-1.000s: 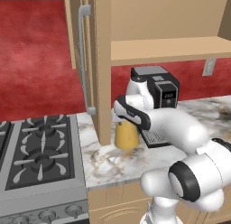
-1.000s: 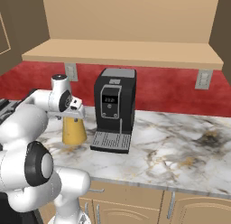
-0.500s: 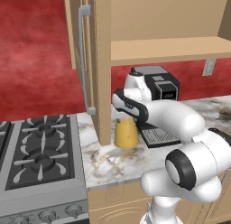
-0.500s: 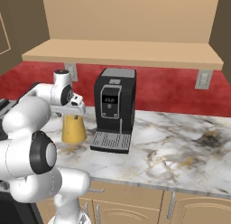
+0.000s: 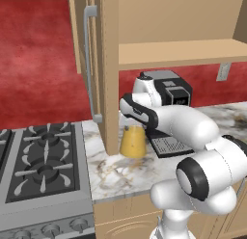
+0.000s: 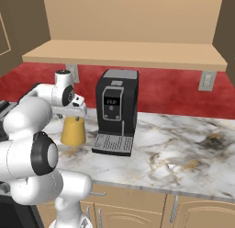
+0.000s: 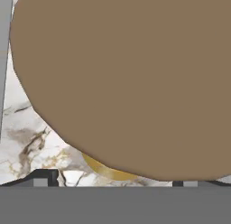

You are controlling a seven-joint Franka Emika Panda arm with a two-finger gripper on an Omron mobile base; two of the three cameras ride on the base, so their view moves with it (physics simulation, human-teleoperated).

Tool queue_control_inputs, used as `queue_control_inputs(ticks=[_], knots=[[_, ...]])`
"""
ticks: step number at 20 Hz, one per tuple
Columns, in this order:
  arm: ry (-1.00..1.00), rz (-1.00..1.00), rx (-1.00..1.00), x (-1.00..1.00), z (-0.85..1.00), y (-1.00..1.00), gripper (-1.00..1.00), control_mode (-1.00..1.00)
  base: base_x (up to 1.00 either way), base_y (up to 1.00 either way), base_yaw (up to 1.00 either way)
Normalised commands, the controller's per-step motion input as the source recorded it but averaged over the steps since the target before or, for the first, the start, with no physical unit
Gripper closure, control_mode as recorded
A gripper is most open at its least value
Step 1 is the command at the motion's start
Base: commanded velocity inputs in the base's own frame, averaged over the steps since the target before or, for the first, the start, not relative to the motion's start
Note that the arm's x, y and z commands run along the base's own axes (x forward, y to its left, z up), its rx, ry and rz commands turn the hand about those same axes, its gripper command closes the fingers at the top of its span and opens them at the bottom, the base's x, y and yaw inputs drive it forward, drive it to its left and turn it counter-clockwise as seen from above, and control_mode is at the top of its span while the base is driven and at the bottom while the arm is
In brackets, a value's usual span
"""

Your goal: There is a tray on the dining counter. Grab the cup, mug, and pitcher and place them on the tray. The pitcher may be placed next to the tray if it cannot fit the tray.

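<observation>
The pitcher (image 5: 132,142), a clear cone of orange liquid with a round tan lid, stands on the marble kitchen worktop beside the coffee machine. My gripper (image 5: 130,123) hangs straight over its top, jaws open and pointing down. From the right base view the gripper (image 6: 71,113) sits just above the pitcher (image 6: 73,130). In the hand view the tan lid (image 7: 126,83) looms very close, with an orange rim below it and my fingertips (image 7: 41,178) set wide apart at either side. The tray, cup, mug and dining counter are out of view.
A black coffee machine (image 5: 169,96) stands right of the pitcher, its drip tray (image 6: 112,143) in front. A tall wooden cabinet panel (image 5: 108,69) with a grey handle rises just left. A gas stove (image 5: 41,161) lies further left. A wooden shelf (image 6: 124,54) runs overhead.
The arm has shifted its elbow and raised the hand a little over the pitcher's lid. The pitcher has moved slightly to the left and the jaws stay open.
</observation>
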Motion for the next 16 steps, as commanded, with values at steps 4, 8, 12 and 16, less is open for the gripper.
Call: queue_control_inputs(ticks=[4,8,12,16], knots=[[0.00,0.00,0.00,0.00,0.00,0.00,-1.00,-1.00,0.00,0.00,0.00],[0.00,0.00,0.00,0.00,0.00,0.00,-1.00,-1.00,0.00,0.00,0.00],[0.00,0.00,0.00,0.00,0.00,0.00,-1.00,-1.00,0.00,0.00,0.00],[0.00,0.00,0.00,0.00,0.00,0.00,1.00,-1.00,0.00,0.00,0.00]])
